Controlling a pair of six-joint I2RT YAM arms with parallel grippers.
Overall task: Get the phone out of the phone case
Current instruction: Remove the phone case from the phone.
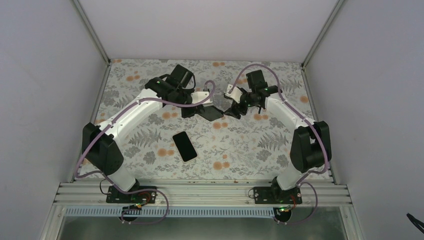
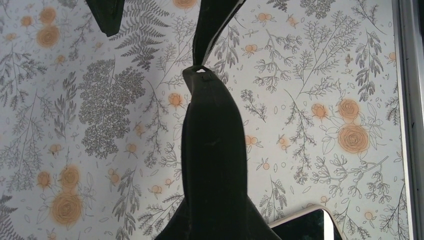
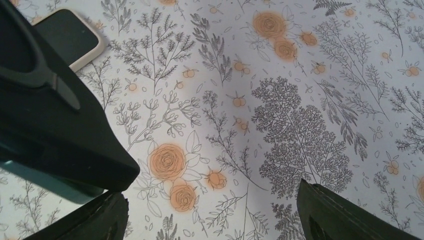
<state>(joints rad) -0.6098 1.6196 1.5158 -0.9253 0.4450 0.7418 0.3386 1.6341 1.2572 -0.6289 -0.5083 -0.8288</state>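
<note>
Enclosure: plain white walls (image 1: 200, 25) on three sides. An aluminium rail (image 1: 200, 192) along the near edge carries both arm bases.
Desk (image 1: 240, 150): covered by a pale cloth printed with grey ferns and orange flowers.
Phone (image 1: 184, 146): out of its case and lying flat on the desk with its dark face up. It sits slightly left of centre, nearer the rail than either end effector and well apart from both. The wrist views show a pale rim around the dark face.
Phone case (image 1: 212, 113): black and raised off the desk, beyond the phone and between the two arms. From the left wrist it appears edge-on, as a narrow dark blade.
Left end effector (image 1: 192, 110): closed together on one end of the phone case, carrying it clear of the cloth.
Right end effector (image 1: 234, 110): fingers (image 3: 340, 215) spread wide apart with bare cloth between them. One fingertip sits right at the free end of the phone case; contact cannot be confirmed.
Arms: both lean inward from their bases toward the middle of the far half of the desk.
</note>
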